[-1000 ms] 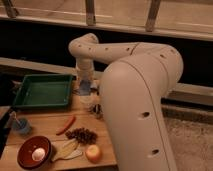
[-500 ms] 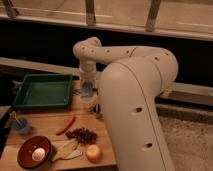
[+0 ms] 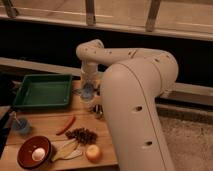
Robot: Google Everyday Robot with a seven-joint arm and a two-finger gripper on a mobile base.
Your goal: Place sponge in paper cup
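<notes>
My gripper hangs from the white arm over the back of the wooden table, just right of the green tray. A small light blue-grey block, the sponge, shows between its fingers, held above the tabletop. Directly below and slightly right of it is a pale round shape that looks like the paper cup. The arm's big white body partly hides it.
A green tray lies at the back left. A small blue cup with a stick stands at the left edge. A red chili, a dark crumbly pile, a brown bowl with an egg and a round yellow fruit lie in front.
The gripper with the sponge has shifted slightly right and down, toward the pale cup. Nothing on the table has moved.
</notes>
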